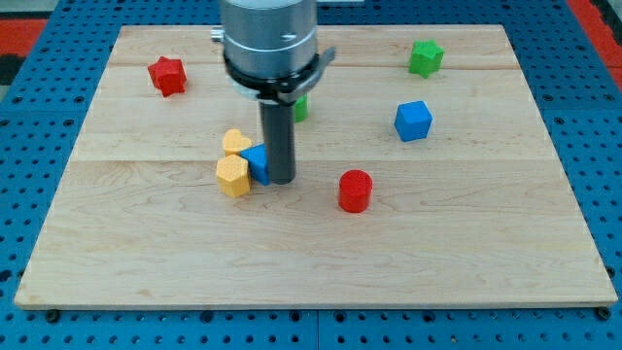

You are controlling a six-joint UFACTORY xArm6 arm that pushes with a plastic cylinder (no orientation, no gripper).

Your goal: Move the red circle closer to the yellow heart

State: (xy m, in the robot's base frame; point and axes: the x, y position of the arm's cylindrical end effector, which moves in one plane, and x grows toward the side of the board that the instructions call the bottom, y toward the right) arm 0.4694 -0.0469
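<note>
Near the worktop [146,243] centre, my tip [280,181] sits against the right side of a small blue block [257,162], shape unclear since the rod covers part of it. No jaws on this rig, just the rod. Yellow heart [235,142] touches the blue block's upper left; yellow hexagon [233,177] at its lower left. Red circle [356,191] is apart, right of the tip. Red star [167,75] top left, green star [426,57] top right, blue cube [413,121] below it. A green block [301,107] peeks from behind the rod.
</note>
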